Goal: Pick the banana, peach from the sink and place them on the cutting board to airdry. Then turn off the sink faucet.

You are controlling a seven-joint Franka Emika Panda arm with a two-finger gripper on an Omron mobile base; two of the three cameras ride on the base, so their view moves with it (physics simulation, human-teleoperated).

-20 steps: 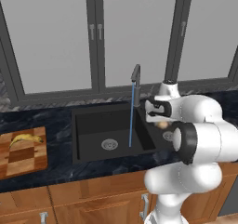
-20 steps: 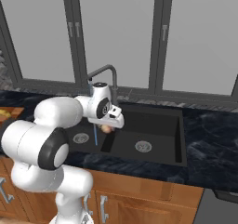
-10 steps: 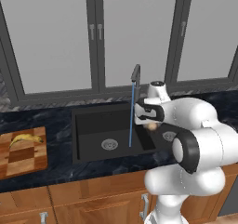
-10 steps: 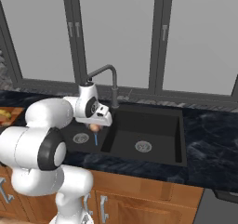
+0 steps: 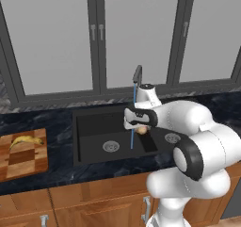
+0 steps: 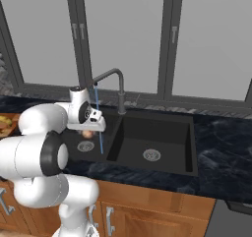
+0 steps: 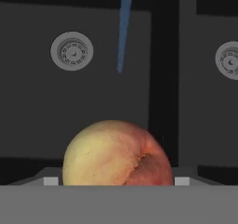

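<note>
My gripper (image 5: 139,126) is shut on the peach (image 5: 141,130), which hangs above the black sink (image 5: 94,127) near the divider between the basins. In the hand view the orange-pink and yellow peach (image 7: 116,153) sits between the fingertips (image 7: 51,181), above the basin floor. The banana (image 5: 26,141) lies on the checkered cutting board (image 5: 19,162) at the far left of the counter. The dark faucet (image 5: 137,74) stands behind the sink, and its blue water stream (image 5: 132,122) falls just behind the gripper. From the right base view the peach (image 6: 87,133) hangs under the gripper (image 6: 88,129).
Two silver drains (image 7: 71,51) (image 7: 230,59) lie below, one in each basin. Dark marble counter (image 5: 56,174) surrounds the sink, with wooden cabinets beneath and tall windows (image 5: 136,33) behind. The faucet's spout (image 6: 106,76) arches just above and behind the hand.
The arm has swung left with the peach, from over the right basin to the divider and close to the water stream. The banana and board have not moved.
</note>
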